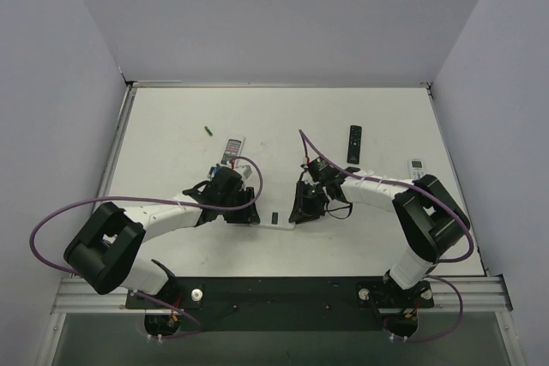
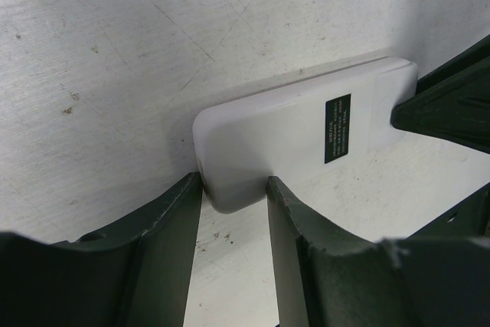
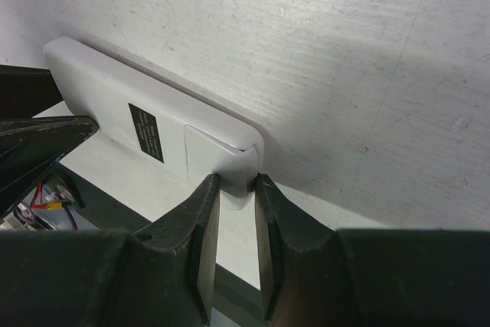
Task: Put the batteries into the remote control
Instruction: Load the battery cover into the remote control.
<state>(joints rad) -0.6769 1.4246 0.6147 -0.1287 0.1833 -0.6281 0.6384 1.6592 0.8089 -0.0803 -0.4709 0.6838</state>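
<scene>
The remote control (image 1: 274,218) is held between both grippers near the table's middle, its plain white back with a small dark label (image 2: 338,129) facing the cameras. My left gripper (image 2: 233,189) is shut on one short end of the remote control (image 2: 283,135). My right gripper (image 3: 237,185) is shut on the opposite end of the remote control (image 3: 115,89), where a panel (image 3: 210,155) shows a seam. In the top view the left gripper (image 1: 255,215) and right gripper (image 1: 297,213) face each other. One green battery (image 1: 208,131) lies far left on the table.
A white remote with a grey face (image 1: 233,151) lies just behind my left wrist. A slim black remote (image 1: 353,143) and another small white remote (image 1: 416,167) lie at the back right. Grey walls enclose the white table (image 1: 171,117).
</scene>
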